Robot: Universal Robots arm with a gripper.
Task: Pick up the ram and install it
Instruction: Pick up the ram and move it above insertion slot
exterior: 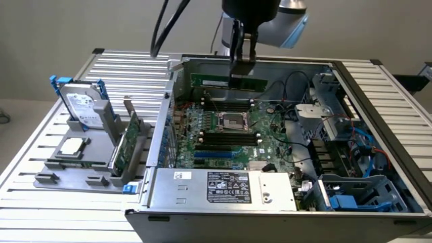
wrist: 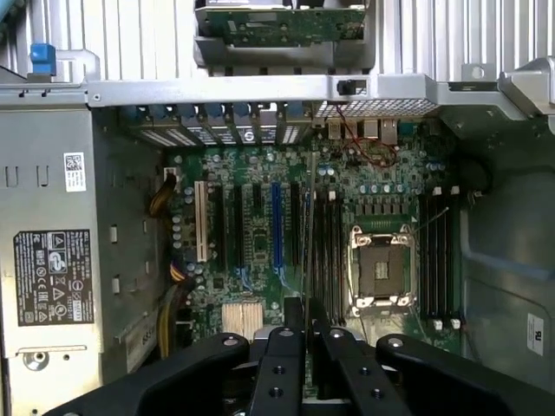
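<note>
The ram [exterior: 228,81] is a long green stick hanging level in the air over the far part of the open computer case [exterior: 378,152]. My gripper [exterior: 243,68] comes down from above and is shut on the stick's top edge near its middle. In the wrist view the ram [wrist: 307,225] appears edge-on as a thin line running out from between my fingers [wrist: 286,347], above the motherboard [wrist: 251,251] and close beside the black memory slots [wrist: 328,251] next to the processor socket [wrist: 381,269].
A grey fixture tray [exterior: 68,178] at the exterior view's left holds a hard drive [exterior: 84,107], a silver processor chip [exterior: 72,148] and an upright expansion card [exterior: 128,143]. A power supply [exterior: 223,187] fills the case's near end. Cables and a blue bracket [exterior: 351,200] lie to the right.
</note>
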